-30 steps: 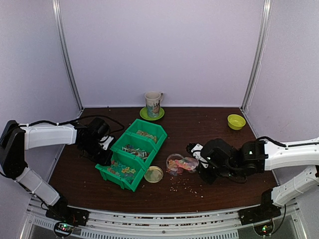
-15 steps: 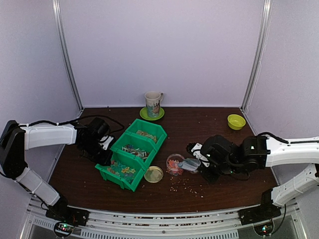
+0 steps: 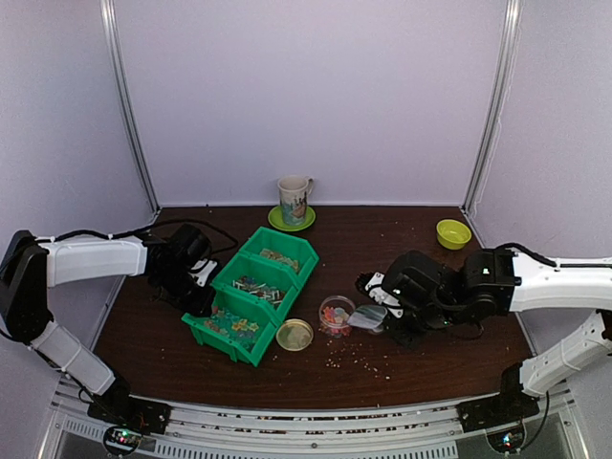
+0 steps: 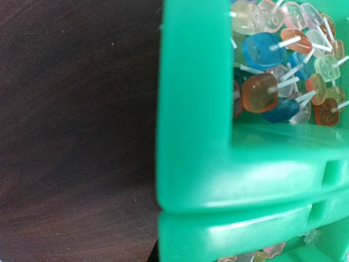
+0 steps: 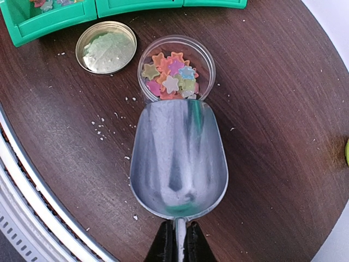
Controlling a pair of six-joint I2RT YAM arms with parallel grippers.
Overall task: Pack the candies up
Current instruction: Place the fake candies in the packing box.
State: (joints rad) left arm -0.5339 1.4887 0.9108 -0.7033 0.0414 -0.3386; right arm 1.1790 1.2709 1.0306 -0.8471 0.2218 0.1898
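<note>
A small clear jar [image 5: 208, 59] stands upright on the brown table with star-shaped candies [image 5: 171, 77] in mixed colours inside. It also shows in the top view [image 3: 336, 314]. My right gripper [image 5: 178, 246] is shut on the handle of a metal scoop [image 5: 178, 158]. The scoop is empty and its lip touches the jar's near rim. The round tan lid [image 5: 106, 46] lies left of the jar. My left gripper [image 3: 198, 290] is at the left edge of the green bins [image 3: 258, 287]. Its wrist view shows the brown table, the bin wall [image 4: 191, 136] and lollipop-like candies [image 4: 272, 82]; its fingers are hidden.
Tiny loose crumbs [image 3: 359, 356] are scattered on the table in front of the jar. A mug on a green saucer [image 3: 295, 202] stands at the back. A yellow-green bowl [image 3: 453, 233] sits at the back right. The table's front rail runs well in front of the scoop.
The scoop held coloured candies by the jar a second ago; now it is empty and drawn slightly back to the right. The left arm has not moved.
</note>
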